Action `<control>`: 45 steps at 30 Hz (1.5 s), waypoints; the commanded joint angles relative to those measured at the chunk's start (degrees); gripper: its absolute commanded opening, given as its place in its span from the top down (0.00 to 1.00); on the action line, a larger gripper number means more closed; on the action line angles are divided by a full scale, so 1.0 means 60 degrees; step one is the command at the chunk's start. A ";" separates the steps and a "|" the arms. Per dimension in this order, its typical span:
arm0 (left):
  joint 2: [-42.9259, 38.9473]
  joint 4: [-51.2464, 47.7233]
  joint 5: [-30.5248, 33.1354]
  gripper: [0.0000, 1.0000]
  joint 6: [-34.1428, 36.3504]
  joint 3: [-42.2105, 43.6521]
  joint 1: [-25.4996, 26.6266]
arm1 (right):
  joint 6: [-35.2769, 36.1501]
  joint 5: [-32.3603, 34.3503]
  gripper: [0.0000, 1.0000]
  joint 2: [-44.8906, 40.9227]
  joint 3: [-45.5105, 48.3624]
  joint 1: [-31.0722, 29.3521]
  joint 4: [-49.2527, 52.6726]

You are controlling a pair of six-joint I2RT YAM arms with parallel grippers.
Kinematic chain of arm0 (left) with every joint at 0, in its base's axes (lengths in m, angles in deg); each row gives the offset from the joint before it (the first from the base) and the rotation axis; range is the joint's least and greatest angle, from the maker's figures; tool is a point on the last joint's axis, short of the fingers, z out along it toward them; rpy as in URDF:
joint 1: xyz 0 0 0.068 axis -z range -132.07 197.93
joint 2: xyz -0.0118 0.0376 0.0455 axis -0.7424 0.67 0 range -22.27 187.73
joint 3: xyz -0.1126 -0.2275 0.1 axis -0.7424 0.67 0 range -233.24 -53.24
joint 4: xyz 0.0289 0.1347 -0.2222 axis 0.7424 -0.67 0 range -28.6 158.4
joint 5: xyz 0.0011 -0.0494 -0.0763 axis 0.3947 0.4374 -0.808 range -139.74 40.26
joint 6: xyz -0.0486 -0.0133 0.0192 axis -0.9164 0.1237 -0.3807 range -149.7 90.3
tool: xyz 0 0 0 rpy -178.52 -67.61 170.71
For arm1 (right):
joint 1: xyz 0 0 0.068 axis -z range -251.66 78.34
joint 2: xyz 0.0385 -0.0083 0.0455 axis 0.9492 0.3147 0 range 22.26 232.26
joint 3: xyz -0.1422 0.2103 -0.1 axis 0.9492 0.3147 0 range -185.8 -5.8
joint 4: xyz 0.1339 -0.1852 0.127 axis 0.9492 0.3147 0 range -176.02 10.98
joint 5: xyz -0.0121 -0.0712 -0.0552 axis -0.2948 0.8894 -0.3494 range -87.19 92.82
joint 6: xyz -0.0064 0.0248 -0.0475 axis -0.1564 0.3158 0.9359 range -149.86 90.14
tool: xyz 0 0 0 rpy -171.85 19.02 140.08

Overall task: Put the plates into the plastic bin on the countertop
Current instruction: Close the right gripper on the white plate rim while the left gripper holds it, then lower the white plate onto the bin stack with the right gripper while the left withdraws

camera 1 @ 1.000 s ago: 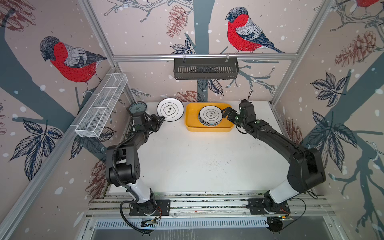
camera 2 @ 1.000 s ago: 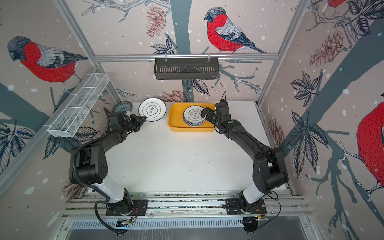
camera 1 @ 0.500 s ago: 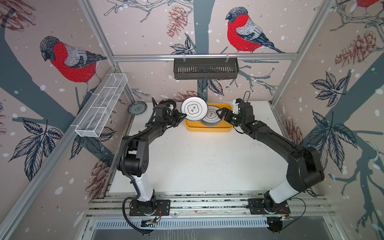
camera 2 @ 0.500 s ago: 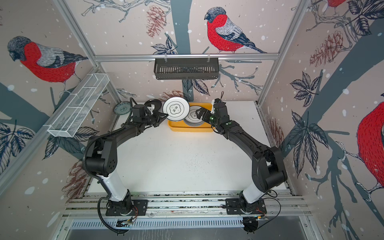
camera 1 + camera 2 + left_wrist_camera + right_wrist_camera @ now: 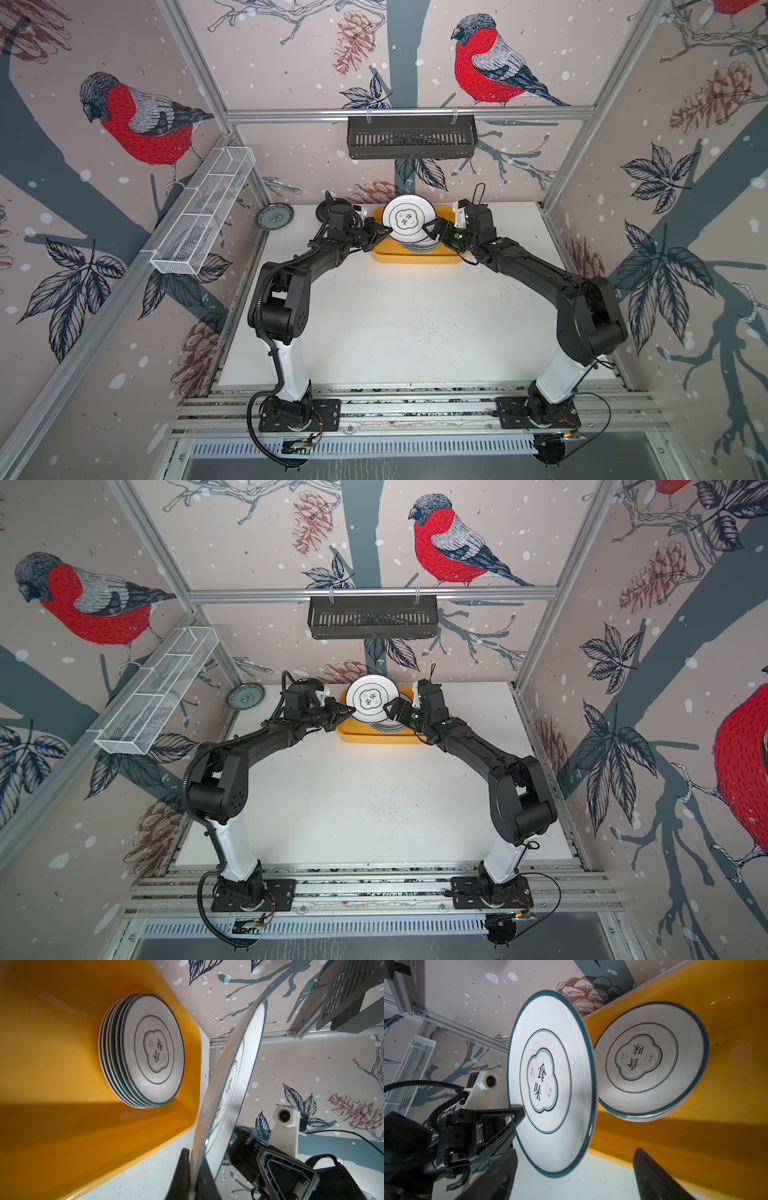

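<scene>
Leave for later the grey-blue plate (image 5: 274,216) at the far left corner of the countertop (image 5: 395,324) and the dark plate (image 5: 323,212) just right of it, only partly in view. Hold firm with the left gripper (image 5: 381,233), pinched tight on the left rim of the white plate (image 5: 409,219), raised above the bin (image 5: 415,259) at the far middle. Check in the wrist views for centring over the stack (image 5: 143,1051) already lying in the bin, well clear of the bin's wall. Bring the right gripper (image 5: 435,232), jaws spread on either side of the plate's right rim and apparently not yet touching it, squarely onto that rim before squeezing; avoid nudging the plate askew against the left pinch. With the right rim gripped, let go with the left gripper and lower slowly with the right alone, flat and centred, onto the stack, then release.
</scene>
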 commanded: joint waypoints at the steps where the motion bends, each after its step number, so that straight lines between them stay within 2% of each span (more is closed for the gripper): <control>1: 0.0036 0.0471 -0.0289 1.00 -0.0158 -0.0175 0.0029 | -0.0191 -0.0188 0.18 0.0114 -0.0141 0.0015 -0.0340; 6: 0.0022 0.0562 -0.0319 1.00 -0.0220 -0.0244 0.0044 | -0.0671 -0.0677 0.39 0.0309 0.0024 0.0206 -0.0955; 8: 0.0022 0.0563 -0.0346 1.00 -0.0233 -0.0254 0.0056 | -0.0705 -0.0737 0.43 0.0371 0.0025 0.0207 -0.1025; 12: 0.0008 0.0575 -0.0363 0.99 -0.0264 -0.0251 0.0058 | -0.0789 -0.0856 0.63 0.0511 -0.0024 0.0225 -0.1128; 15: -0.0002 0.0652 -0.0370 0.99 -0.0309 -0.0249 0.0068 | -0.0873 -0.0922 0.64 0.0572 -0.0012 0.0217 -0.1249; 21: -0.0011 0.0672 -0.0407 0.96 -0.0331 -0.0315 0.0075 | -0.0964 -0.0961 0.82 0.0643 -0.0028 0.0244 -0.1312; 24: -0.0036 0.0676 -0.0406 0.89 -0.0323 -0.0333 0.0073 | -0.1024 -0.0960 0.92 0.0637 -0.0016 0.0279 -0.1329; 28: -0.0109 0.0631 -0.0356 0.73 -0.0295 -0.0323 0.0072 | -0.1074 -0.0960 0.97 0.0643 0.0012 0.0326 -0.1334; 31: -0.0218 0.0489 -0.0248 0.65 -0.0167 -0.0307 0.0077 | -0.1127 -0.0956 0.97 0.0650 0.0023 0.0336 -0.1328; 38: -0.0558 0.0129 0.0144 0.38 0.0203 -0.0205 0.0043 | -0.1202 -0.0974 0.97 0.0637 -0.0013 0.0463 -0.1373; 45: -0.1551 0.0320 0.1191 0.33 0.0312 0.0778 -0.0304 | -0.1239 -0.1029 0.97 0.0586 0.0017 0.0704 -0.1287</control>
